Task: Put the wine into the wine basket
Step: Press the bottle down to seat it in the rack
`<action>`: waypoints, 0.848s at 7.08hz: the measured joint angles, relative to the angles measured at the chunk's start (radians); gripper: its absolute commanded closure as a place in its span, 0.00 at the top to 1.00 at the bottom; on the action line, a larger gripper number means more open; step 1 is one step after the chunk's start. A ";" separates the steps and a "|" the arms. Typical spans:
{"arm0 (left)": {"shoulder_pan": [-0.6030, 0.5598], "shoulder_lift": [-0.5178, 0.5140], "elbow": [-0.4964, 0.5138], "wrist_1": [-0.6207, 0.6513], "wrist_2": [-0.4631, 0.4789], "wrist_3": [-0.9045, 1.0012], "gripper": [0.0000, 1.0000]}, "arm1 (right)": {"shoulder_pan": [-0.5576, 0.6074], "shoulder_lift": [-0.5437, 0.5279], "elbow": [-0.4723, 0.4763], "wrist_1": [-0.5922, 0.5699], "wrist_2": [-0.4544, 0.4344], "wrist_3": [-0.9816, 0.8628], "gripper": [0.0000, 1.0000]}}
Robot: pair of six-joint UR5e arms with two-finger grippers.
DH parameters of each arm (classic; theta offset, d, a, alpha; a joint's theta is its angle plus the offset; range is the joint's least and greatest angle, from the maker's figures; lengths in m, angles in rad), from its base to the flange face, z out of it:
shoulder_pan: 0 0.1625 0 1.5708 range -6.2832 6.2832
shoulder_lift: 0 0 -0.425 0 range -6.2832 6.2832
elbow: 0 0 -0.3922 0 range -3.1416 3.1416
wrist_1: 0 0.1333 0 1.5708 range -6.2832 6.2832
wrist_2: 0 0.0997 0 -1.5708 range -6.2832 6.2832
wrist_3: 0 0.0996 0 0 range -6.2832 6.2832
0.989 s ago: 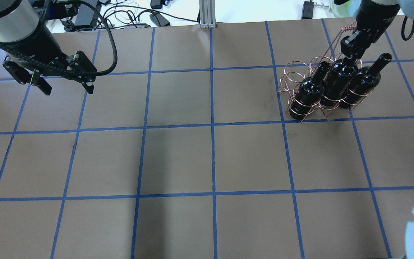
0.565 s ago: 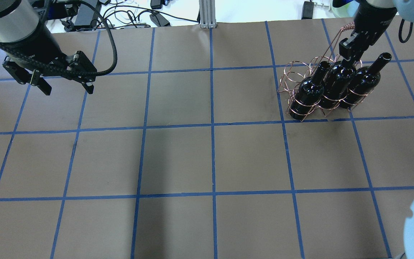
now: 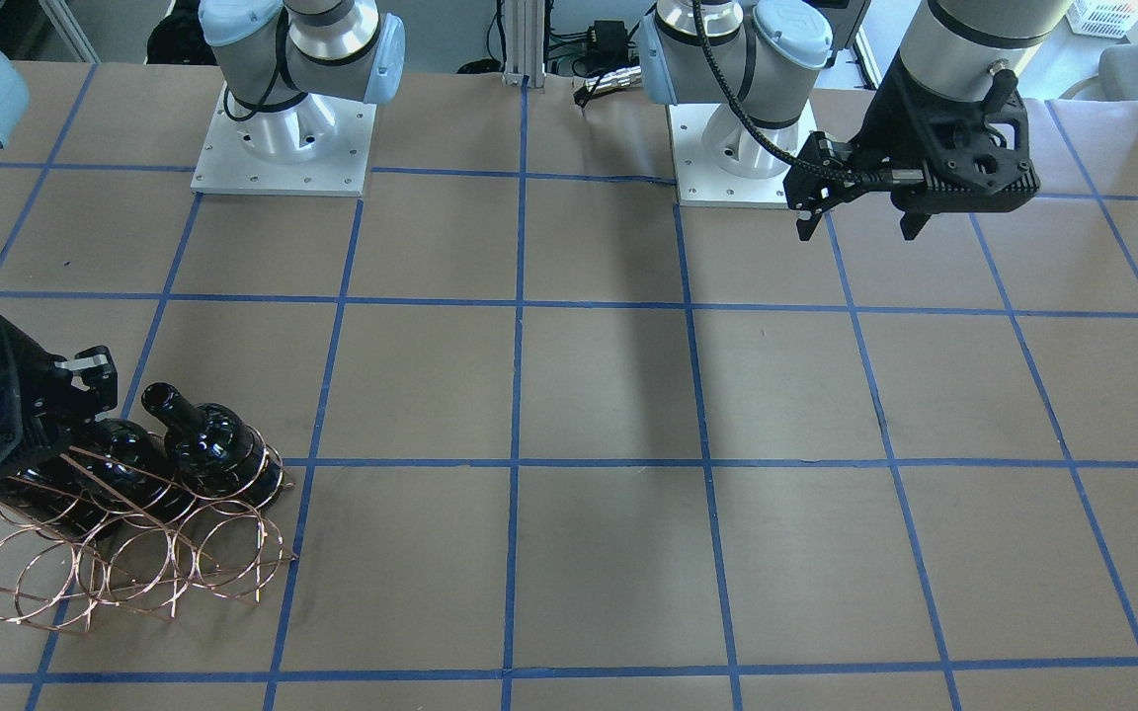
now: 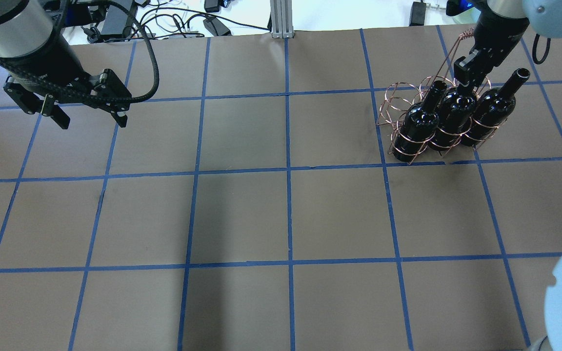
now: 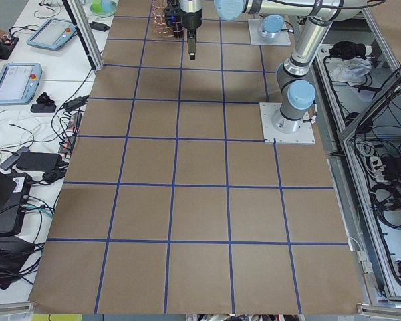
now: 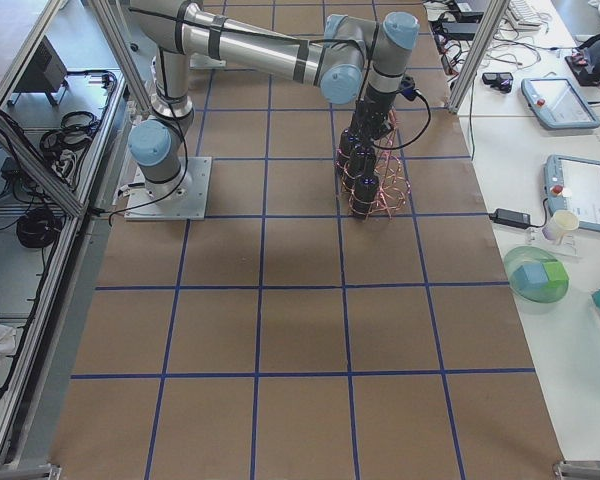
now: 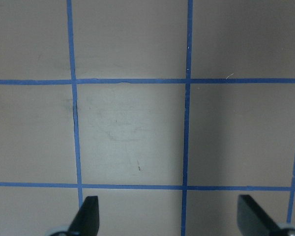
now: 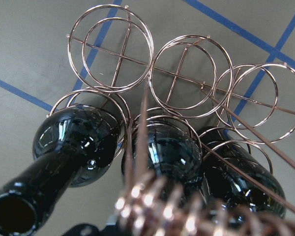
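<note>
The glossy near-black glass wine bottle [image 4: 451, 114] under the right gripper stands in the middle ring of the near row of the copper-coloured thin-wire basket [image 8: 176, 73], at the far right of the brown, blue-taped surface [image 4: 242, 214] seen from overhead. The wire loops ring its body, so it should stay upright unaided. Two like bottles flank it, one to the left [image 4: 415, 129] and one to the right [image 4: 491, 114], each in its own ring. The three far rings are bare.

The right gripper [image 4: 464, 80] sits over the middle bottle's neck, beside the coil-wrapped handle [image 4: 466, 33]. I cannot tell whether its fingers are clamped on the neck or clear of it. The placing looks all but done.

The left gripper [image 4: 88, 117] hangs over the far left with fingers [image 7: 88, 216] apart and nothing between them, likely parked out of the way.
</note>
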 measured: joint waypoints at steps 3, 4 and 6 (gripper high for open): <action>0.000 0.000 0.000 0.000 0.000 -0.001 1.00 | -0.001 0.000 0.014 -0.009 -0.002 0.007 0.62; 0.000 0.000 0.000 0.000 0.000 -0.001 1.00 | -0.001 -0.002 0.015 -0.007 -0.007 0.009 0.68; 0.000 0.000 0.000 0.000 0.000 -0.001 1.00 | -0.001 -0.017 0.016 0.005 -0.015 0.010 0.94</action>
